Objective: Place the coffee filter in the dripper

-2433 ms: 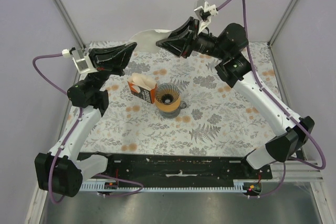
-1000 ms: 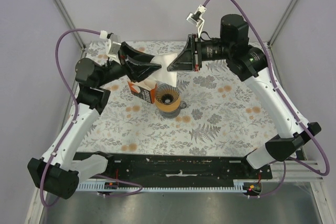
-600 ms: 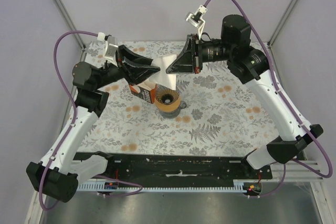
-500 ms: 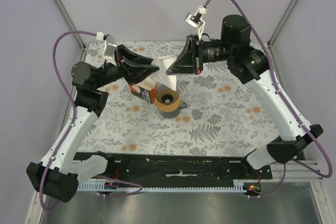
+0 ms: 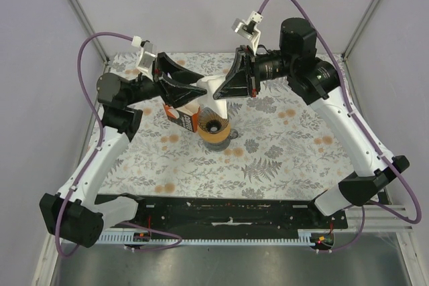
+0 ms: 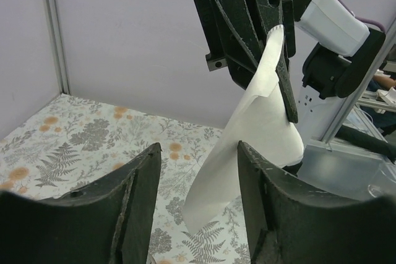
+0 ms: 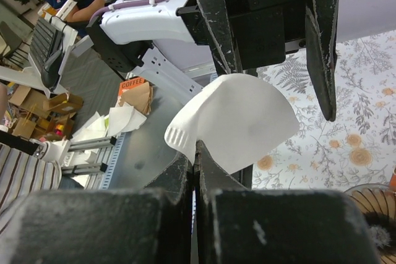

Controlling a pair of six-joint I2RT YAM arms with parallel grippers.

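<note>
Floral table (image 5: pixel 281 155) holds dripper (image 5: pixel 214 128) and orange carton (image 5: pixel 181 115) (side by side)

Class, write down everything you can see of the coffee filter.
The coffee filter is thin white paper, fan-shaped, slightly bulged open, with a crimped seam on one edge. It hangs tilted in the air over the table near the dripper, not yet in it. The right gripper is shut on it by the seam. The left gripper is open, a finger on each side; whether they touch cannot be told.
</note>
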